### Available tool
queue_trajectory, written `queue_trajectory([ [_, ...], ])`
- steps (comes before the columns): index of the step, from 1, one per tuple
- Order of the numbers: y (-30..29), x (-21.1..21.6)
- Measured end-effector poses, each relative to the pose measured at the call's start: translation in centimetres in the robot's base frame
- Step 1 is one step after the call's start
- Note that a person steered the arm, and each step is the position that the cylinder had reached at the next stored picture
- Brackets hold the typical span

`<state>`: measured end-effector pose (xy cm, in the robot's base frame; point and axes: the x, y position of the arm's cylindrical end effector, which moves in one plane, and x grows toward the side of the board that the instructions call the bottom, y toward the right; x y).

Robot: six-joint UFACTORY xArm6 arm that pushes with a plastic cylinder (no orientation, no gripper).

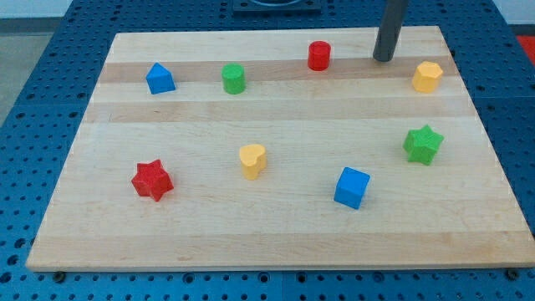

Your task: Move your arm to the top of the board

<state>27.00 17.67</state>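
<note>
My tip (pixel 384 59), no pincer visible, near board (pixel 276 238) top edge, between red cylinder (pixel 319 56) and yellow block (pixel 427 76).

Pale striped-grain wooden desk (pixel 276 242); red cylinder (pixel 319 56); red star (pixel 152 180); green cylinder (pixel 233 79); green star (pixel 423 144); blue cube (pixel 352 187); yellow heart (pixel 252 160).

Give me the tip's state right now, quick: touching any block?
My tip: near the view's top of the board, touching nothing; it stands between the red cylinder and the yellow block, apart from both.
</note>
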Motion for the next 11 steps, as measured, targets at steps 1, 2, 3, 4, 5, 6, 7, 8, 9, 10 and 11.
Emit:
queue_trajectory([
  [1, -1.4, -5.5],
  [2, -1.4, -6.5],
  [3, -1.7, -1.1],
  [4, -1.7, -0.1],
  [5, -2.5, -4.5],
  [6, -3.0, -6.0],
  [7, 1.1, -5.9],
  [8, 5.3, -6.0],
  [9, -0.5, -5.5],
  [10, -3.7, -5.4],
  [11, -1.8, -4.9],
])
